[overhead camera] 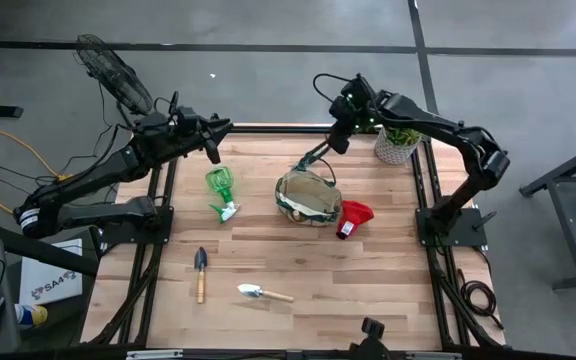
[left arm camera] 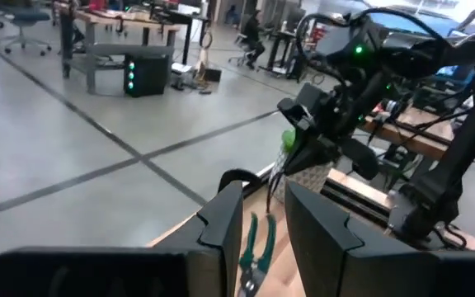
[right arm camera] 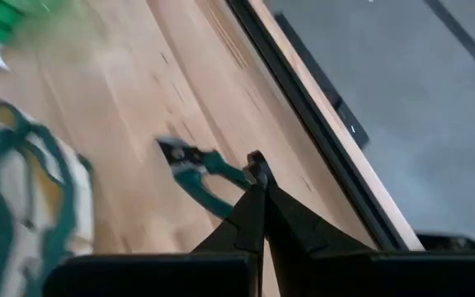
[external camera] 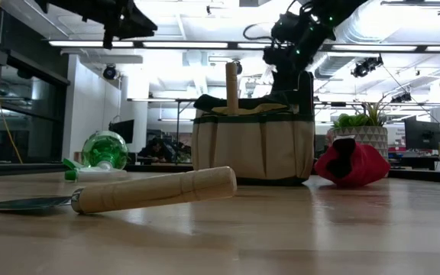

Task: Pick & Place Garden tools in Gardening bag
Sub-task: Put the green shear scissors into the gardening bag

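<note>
My right gripper (overhead camera: pixel 340 137) is shut on the green-handled pruners (right arm camera: pixel 200 169) over the table's far edge, just beyond the tan gardening bag (overhead camera: pixel 308 198). The pruners also show in the left wrist view (left arm camera: pixel 258 243). A wooden handle (external camera: pixel 232 85) sticks up out of the bag. My left gripper (left arm camera: pixel 262 223) is open and empty, raised over the far left of the table (overhead camera: pixel 211 140). On the table lie a green spray bottle (overhead camera: pixel 222 190), a red item (overhead camera: pixel 352 218), a dark-bladed trowel (overhead camera: pixel 201 272) and a silver trowel (overhead camera: pixel 262 293). My right gripper pinches the end of one pruner handle (right arm camera: pixel 247 175) between its two shut fingertips, coming from above. The pruners hang slanting below the fingers, blades (right arm camera: pixel 171 148) pointing away from them toward the bag. I cannot tell whether the blade tip touches the table.
A green succulent in a pale pot (overhead camera: pixel 398 143) stands at the far right corner, close to the right arm. The red item lies against the bag's right side. The silver trowel's handle (external camera: pixel 151 189) lies near the front edge. Bare wood lies at the near right.
</note>
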Motion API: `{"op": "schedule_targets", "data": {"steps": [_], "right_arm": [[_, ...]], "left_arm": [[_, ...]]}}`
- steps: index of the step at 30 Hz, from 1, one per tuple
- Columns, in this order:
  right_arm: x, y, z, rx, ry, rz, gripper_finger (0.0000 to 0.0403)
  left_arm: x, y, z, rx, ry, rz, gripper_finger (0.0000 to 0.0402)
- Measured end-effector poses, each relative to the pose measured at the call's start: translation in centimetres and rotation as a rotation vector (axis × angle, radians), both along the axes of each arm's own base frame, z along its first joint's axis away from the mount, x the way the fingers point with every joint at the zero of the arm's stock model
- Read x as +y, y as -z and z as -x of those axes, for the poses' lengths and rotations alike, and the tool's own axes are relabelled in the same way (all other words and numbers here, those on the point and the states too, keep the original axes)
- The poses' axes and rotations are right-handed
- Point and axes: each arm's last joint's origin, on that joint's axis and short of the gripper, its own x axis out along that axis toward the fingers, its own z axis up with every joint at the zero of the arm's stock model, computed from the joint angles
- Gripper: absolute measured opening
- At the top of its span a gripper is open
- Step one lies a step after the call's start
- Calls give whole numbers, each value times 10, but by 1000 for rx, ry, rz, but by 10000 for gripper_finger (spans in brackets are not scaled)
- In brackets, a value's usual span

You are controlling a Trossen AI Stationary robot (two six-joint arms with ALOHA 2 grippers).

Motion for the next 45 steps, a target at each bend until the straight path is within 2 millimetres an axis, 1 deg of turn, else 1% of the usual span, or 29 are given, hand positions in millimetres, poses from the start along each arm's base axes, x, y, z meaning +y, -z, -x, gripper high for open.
{"op": "schedule_targets", "data": {"steps": [6,10,12,15,17,22,26,29,32,34,38,45], "right_arm": [[6,-6,-13,-101,12,-9,3],[10,-11,-21,-174,20,-5,3],[12,-14,-25,-230,13,-18,3],[14,-19,-31,-296,4,-20,3],[16,-22,-35,-331,-1,-11,3],[20,-31,-43,-445,-37,-9,3],[22,-38,-48,-510,-49,9,3],[23,-41,-49,-546,-58,5,3],[24,-44,-50,-566,-66,5,3],[24,-50,-50,-572,-69,8,3],[27,-70,-53,-620,-97,37,3],[35,-99,-55,-672,-160,78,3]], "left_arm": [[8,2,-16,-31,45,-24,90],[16,5,-29,-25,43,-91,94],[20,6,-35,-26,42,-129,103],[23,8,-41,-24,41,-148,128],[25,5,-43,-22,41,-147,152],[30,-10,-52,-31,40,-175,212],[36,-21,-62,-11,71,-175,237],[40,-24,-70,45,74,-183,238],[45,-29,-78,56,76,-196,239],[47,-32,-81,61,77,-195,239],[48,-43,-85,35,123,-213,239],[52,-51,-95,33,181,-214,239]]}}
